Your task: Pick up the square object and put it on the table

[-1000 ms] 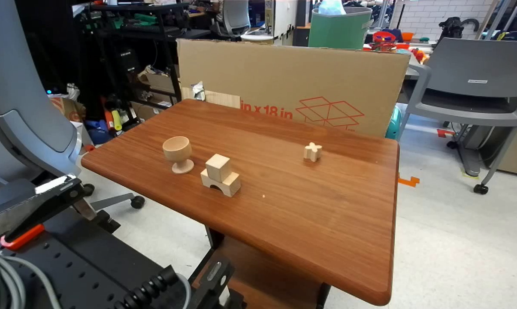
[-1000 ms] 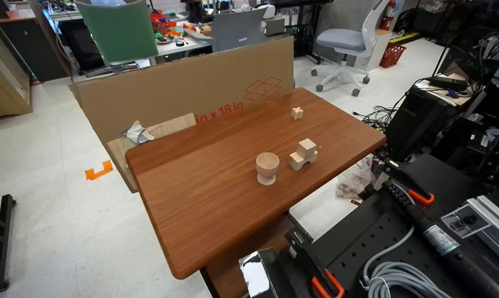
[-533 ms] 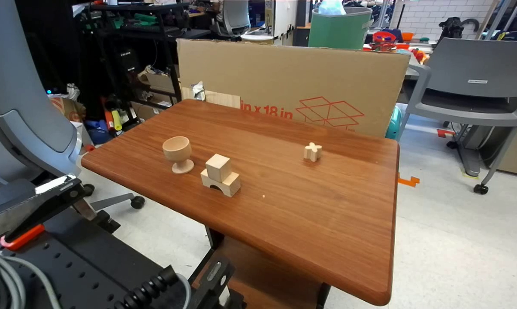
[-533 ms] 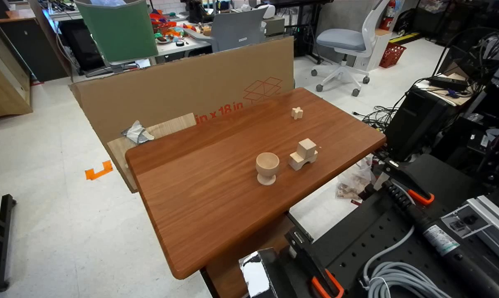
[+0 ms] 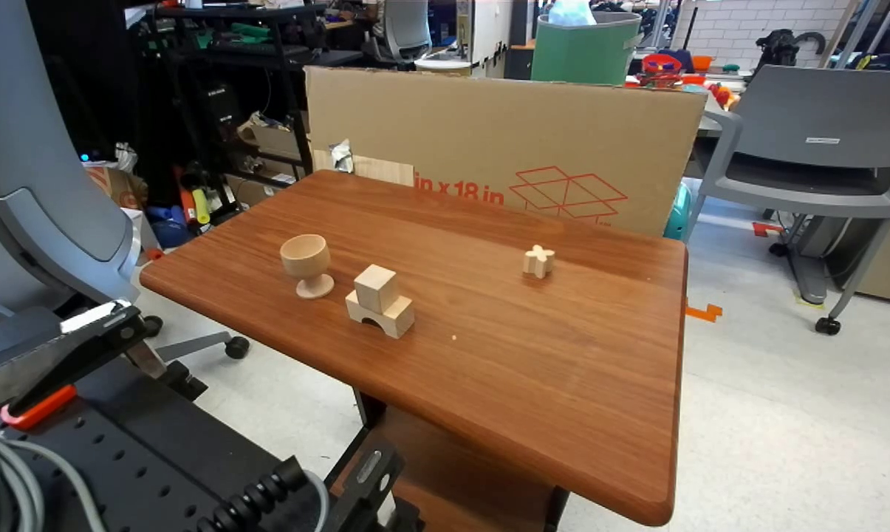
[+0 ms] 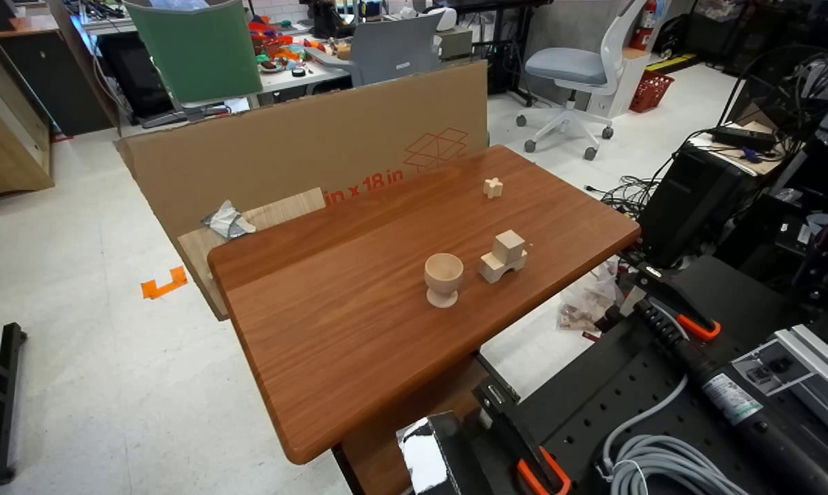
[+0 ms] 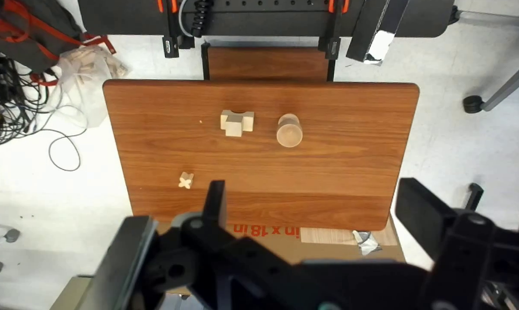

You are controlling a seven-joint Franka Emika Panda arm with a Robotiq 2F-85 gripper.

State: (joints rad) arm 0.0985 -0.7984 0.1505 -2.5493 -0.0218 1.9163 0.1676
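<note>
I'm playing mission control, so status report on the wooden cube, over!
Black two-fingered pincer: open, empty. Pale wooden cube: atop arched pale wooden block. Cube's top uncovered; pale wooden goblet close by.

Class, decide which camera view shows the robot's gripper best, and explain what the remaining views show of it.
The wrist view is best: the gripper spans the foreground, its fingers wide apart, with the tabletop visible beyond the gap. Neither exterior view shows any part of it.
</note>
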